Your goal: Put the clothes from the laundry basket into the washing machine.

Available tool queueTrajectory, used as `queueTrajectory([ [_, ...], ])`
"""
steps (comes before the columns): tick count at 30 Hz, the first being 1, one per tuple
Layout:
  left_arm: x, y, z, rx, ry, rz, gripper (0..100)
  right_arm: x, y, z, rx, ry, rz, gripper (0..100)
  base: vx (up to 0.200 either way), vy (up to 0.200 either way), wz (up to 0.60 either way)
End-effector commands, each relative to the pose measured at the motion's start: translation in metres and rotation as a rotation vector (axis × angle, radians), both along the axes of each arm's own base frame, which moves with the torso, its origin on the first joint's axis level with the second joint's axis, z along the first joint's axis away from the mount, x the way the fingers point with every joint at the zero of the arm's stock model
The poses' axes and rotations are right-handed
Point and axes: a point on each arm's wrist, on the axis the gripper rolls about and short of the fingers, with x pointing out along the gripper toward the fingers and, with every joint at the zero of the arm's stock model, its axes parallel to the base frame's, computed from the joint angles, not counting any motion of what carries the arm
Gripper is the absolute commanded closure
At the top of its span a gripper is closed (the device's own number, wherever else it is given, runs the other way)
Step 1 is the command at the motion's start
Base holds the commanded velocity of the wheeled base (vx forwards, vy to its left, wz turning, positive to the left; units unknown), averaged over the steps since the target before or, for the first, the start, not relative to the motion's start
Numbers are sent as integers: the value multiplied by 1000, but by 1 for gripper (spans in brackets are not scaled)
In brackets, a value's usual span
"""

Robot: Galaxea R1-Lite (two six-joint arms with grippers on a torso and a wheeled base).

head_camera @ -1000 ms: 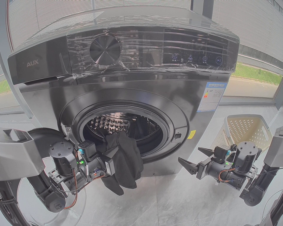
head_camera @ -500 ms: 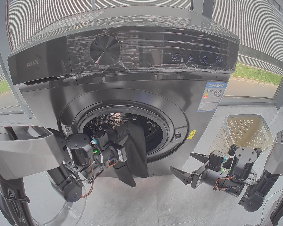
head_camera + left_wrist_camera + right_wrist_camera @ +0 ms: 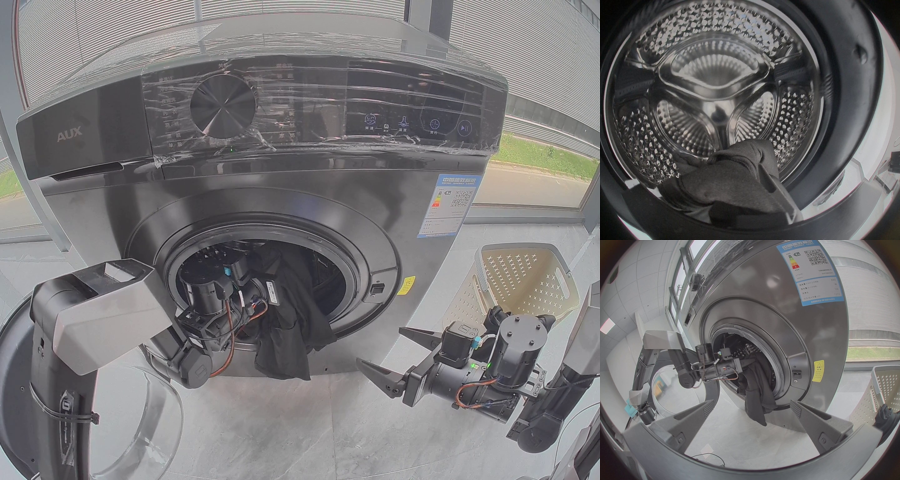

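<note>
The grey washing machine (image 3: 262, 194) faces me with its round drum opening (image 3: 325, 281) uncovered. My left gripper (image 3: 273, 279) is at the mouth of the opening, shut on a black garment (image 3: 292, 319). The top of the garment is inside the opening and its lower part hangs over the rim, down the front panel. In the left wrist view the bunched black garment (image 3: 731, 181) lies at the bottom of the drum (image 3: 715, 78) opening. My right gripper (image 3: 382, 348) hovers open above the floor, right of the opening, holding nothing. The cream laundry basket (image 3: 525, 275) stands by the machine's right side.
The machine's glass door (image 3: 125, 412) is swung open at lower left, beside my left arm. Grey floor tiles (image 3: 325, 425) stretch in front of the machine. In the right wrist view the basket wall (image 3: 881, 387) is close beside the right arm.
My left arm has lowered and pushed forward, carrying the black garment from in front of the machine into the drum opening. My right gripper has drifted slightly down and left, still open.
</note>
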Motion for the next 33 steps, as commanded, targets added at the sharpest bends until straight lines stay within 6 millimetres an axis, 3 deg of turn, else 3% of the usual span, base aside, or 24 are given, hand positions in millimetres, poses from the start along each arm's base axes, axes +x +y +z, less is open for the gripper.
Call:
queueTrajectory([
  [1, 19, 1, -10, 10, 27, 23, 100, -2, 1, 0, 0, -1, 8, 0, 0, 0, 0],
  [7, 30, -5, -12, 42, 88, 25, 100, -2, 1, -1, -3, 3, 9, 0, 0, 0, 0],
  [13, 63, -11, -25, 89, 99, 46, 100, -2, 2, -1, -3, 3, 12, 0, 0, 0, 0],
  [22, 96, -20, -34, 83, 91, 78, 100, -2, 2, -1, -1, 3, 10, 0, 0, 0, 0],
  [33, 108, -9, -26, 60, 54, 153, 100, -2, 2, -2, -5, 6, 12, 0, 0, 0, 0],
])
